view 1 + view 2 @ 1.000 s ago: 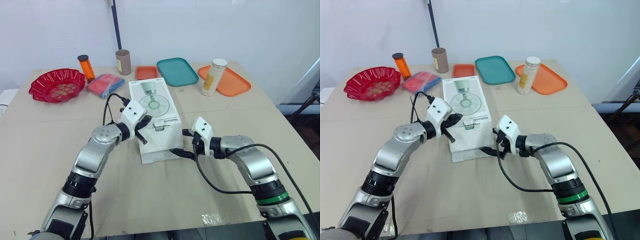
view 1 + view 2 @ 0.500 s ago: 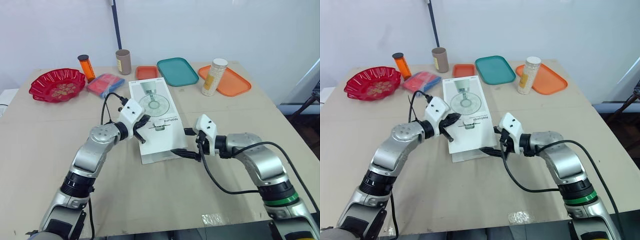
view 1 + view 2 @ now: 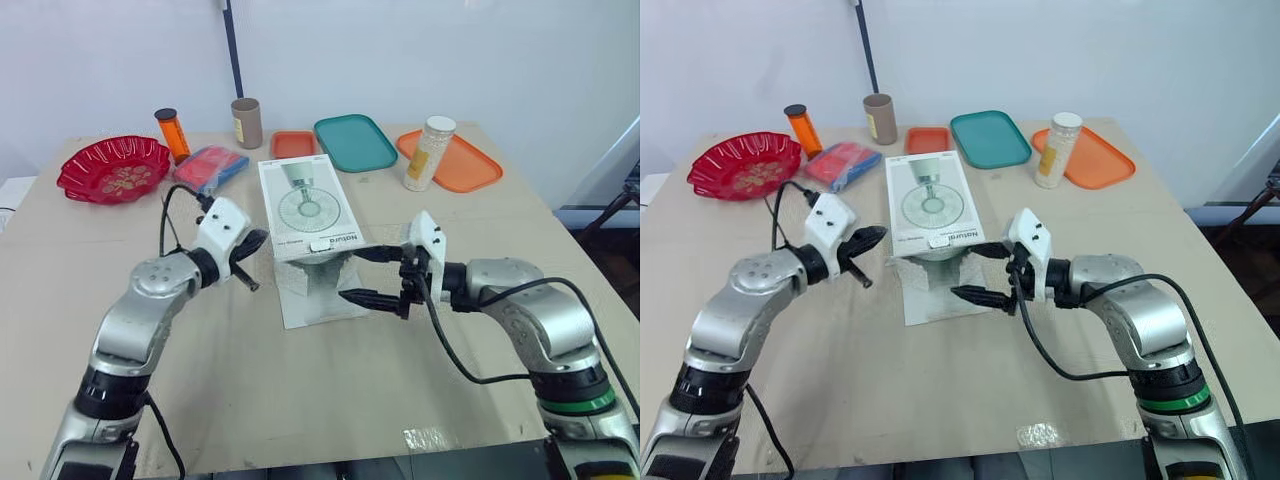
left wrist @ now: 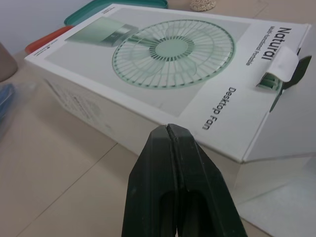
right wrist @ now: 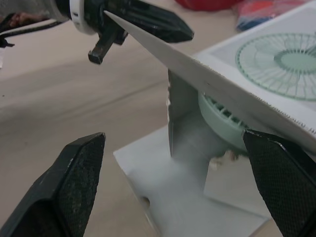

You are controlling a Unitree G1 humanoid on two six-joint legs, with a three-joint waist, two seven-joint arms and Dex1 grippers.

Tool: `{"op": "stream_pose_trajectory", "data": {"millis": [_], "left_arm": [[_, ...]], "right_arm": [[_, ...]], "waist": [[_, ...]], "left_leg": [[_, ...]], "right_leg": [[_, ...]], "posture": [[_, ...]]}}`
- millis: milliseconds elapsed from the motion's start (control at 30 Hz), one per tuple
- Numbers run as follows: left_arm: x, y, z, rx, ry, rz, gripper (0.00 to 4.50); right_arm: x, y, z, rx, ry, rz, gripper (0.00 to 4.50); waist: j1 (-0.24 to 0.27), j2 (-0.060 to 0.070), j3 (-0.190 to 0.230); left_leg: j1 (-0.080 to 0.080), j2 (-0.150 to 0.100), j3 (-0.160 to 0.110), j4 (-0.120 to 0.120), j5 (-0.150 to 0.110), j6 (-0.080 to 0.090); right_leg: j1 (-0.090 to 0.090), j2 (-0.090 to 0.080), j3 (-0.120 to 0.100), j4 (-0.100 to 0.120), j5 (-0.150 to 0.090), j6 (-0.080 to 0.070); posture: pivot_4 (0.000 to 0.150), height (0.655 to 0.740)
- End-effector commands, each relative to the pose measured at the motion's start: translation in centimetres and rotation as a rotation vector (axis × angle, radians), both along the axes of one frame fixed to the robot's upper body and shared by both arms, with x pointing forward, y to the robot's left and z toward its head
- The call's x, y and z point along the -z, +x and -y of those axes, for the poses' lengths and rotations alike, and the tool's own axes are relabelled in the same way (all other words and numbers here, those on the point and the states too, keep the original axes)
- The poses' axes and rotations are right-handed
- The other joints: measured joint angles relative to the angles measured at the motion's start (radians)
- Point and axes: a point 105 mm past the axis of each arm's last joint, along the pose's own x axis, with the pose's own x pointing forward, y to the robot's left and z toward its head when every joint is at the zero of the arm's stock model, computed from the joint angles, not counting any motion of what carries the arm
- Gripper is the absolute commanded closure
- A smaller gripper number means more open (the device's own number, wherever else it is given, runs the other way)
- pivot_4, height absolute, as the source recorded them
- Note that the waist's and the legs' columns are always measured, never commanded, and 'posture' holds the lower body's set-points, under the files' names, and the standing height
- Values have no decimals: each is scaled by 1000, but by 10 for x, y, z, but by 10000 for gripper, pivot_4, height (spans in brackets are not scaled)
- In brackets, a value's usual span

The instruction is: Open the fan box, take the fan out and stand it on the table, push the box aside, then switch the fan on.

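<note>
The white fan box (image 3: 308, 205) lies in the middle of the table, its near end open. One flap (image 3: 322, 298) lies flat on the table and the top panel is lifted a little. The pale green fan (image 5: 217, 117) shows inside the opening. My right gripper (image 3: 364, 275) is open at the box's near right corner, one finger up by the top panel and the other low over the flat flap. My left gripper (image 3: 255, 240) is shut and empty, a short way left of the box, pointing at its side (image 4: 98, 106).
Along the far edge stand a red bowl (image 3: 113, 170), an orange bottle (image 3: 172, 135), a brown cup (image 3: 246, 123), a blue and red packet (image 3: 210, 167), a small orange tray (image 3: 293, 145), a teal tray (image 3: 354, 143) and an orange tray (image 3: 465, 168) with a jar (image 3: 428, 153).
The box's near end has come open and its top panel has risen. My left gripper has drawn back to the left, off the box. My right gripper's fingers have moved up at the opening.
</note>
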Motion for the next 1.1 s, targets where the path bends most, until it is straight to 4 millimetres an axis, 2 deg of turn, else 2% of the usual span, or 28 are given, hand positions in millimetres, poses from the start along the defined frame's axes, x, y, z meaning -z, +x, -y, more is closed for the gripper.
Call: {"op": "stream_pose_trajectory", "data": {"millis": [33, 300, 700, 933, 1033, 1100], "left_arm": [[-13, -5, -5, -12, 1, 52, 44503], [-19, -6, -3, -18, -7, 64, 44503], [-28, -9, -6, -11, -8, 89, 44503], [-42, -23, 16, 111, -63, 119, 44503], [-45, -17, 35, 168, -66, 118, 44503], [-41, -8, 41, 163, -54, 104, 44503]], "right_arm": [[-16, 0, -3, -6, 37, 50, 0], [-24, 21, -11, 27, 68, 83, 0], [-12, 51, -26, 72, 7, 114, 0], [-5, 61, -28, 112, -15, 65, 0], [-3, 62, -28, 120, -30, 63, 0], [-3, 62, -28, 121, -33, 63, 0]], "waist": [[0, 0, 0], [0, 0, 0], [-1, 0, 0], [-1, 0, 0], [0, 0, 0], [0, 0, 0]], "left_leg": [[0, 0, 0, 0, 0, 0], [-1, 0, 0, 0, 0, 0], [-6, 0, 2, 0, 0, -1], [-7, 1, 2, 0, 0, -1], [-7, 1, 2, 0, 1, -1], [-8, 0, 2, 1, 1, -2]], "right_leg": [[0, 0, 0, 0, 0, 0], [-1, 0, 0, 0, 0, 0], [-7, 0, 0, 2, 1, -2], [-8, -1, 0, 2, 2, -2], [-8, -1, 0, 2, 2, -2], [-8, -1, 0, 2, 2, -2]], "posture": [[1500, 7400], [1500, 7400], [1500, 7400], [1500, 7400], [1500, 7400], [1500, 7400]]}}
